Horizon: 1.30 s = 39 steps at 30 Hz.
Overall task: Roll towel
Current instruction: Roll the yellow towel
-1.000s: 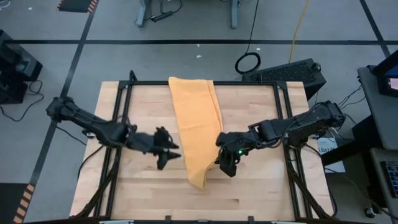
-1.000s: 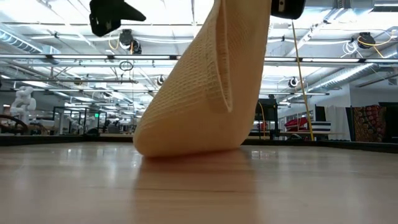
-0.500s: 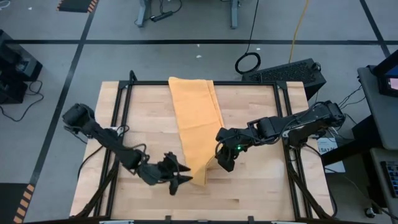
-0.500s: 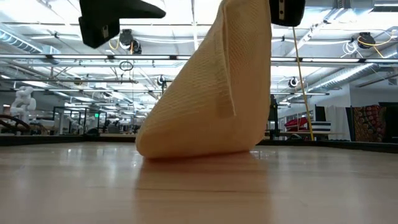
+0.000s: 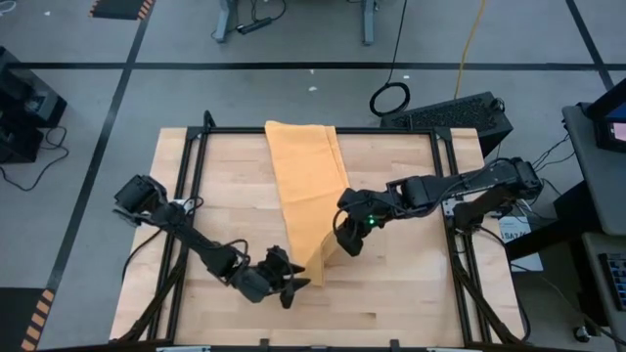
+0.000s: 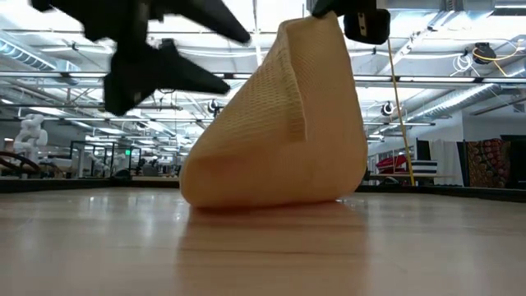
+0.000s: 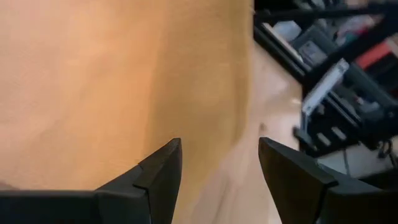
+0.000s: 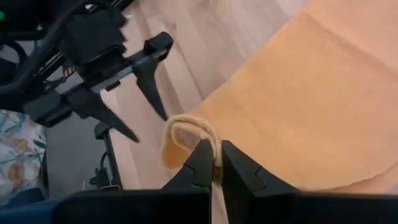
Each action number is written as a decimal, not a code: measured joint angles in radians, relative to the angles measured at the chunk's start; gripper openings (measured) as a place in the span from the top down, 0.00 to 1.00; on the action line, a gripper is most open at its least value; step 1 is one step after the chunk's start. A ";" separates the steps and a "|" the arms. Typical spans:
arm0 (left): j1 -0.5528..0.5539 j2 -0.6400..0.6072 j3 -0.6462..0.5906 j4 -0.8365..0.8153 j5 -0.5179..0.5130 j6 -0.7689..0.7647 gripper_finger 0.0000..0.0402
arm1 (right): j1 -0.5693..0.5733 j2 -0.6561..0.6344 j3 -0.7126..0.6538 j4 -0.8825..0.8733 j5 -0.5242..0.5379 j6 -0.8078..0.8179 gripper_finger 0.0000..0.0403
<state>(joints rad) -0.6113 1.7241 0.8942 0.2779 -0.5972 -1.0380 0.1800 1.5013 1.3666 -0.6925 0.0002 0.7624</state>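
Observation:
The orange-yellow towel (image 5: 305, 186) lies as a long strip from the table's far edge toward the near edge. Its near right corner is raised, and its near end rests on the wood (image 6: 246, 193). My right gripper (image 5: 344, 241) is shut on that raised corner; it also shows at the top of the low view (image 6: 362, 20). My left gripper (image 5: 293, 287) is open and empty just left of the towel's near end, fingers toward the cloth (image 7: 219, 149). It also shows in the low view (image 6: 177, 49) and the right wrist view (image 8: 140, 93). My right gripper pinches the towel's edge at its near right corner (image 8: 198, 138) between its two fingers (image 8: 235, 163). The cloth curls over in a small loop at the fingertips; one layer or several, I cannot tell. The corner is lifted, and the cloth slopes down slack to the table (image 6: 271, 181).
The wooden tabletop (image 5: 411, 293) has a black frame along its edges (image 5: 450, 196). Bare wood lies left (image 5: 225, 176) and right of the towel. Cables and a dark case (image 5: 460, 112) sit on the floor beyond the far edge.
My left gripper has gone toward the table's near edge and right, down to the towel's near end, staying open. My right gripper has moved a little toward the far edge and left with the raised corner, which now stands lower; the towel's near end has drawn back slightly.

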 joint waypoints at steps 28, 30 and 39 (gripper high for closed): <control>0.017 -0.242 0.001 -0.316 -0.164 0.001 0.45 | -0.098 0.006 0.000 0.010 0.003 0.143 0.99; 0.013 -0.209 0.001 -0.323 -0.209 -0.006 0.43 | -0.107 0.006 0.000 0.011 0.003 0.143 0.99; 0.016 -0.070 0.000 -0.218 -0.219 0.026 0.22 | -0.128 0.006 0.000 0.015 0.001 0.155 0.99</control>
<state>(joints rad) -0.5951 1.6536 0.8940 0.0601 -0.8166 -1.0117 0.0517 1.5074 1.3666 -0.6777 0.0017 0.9175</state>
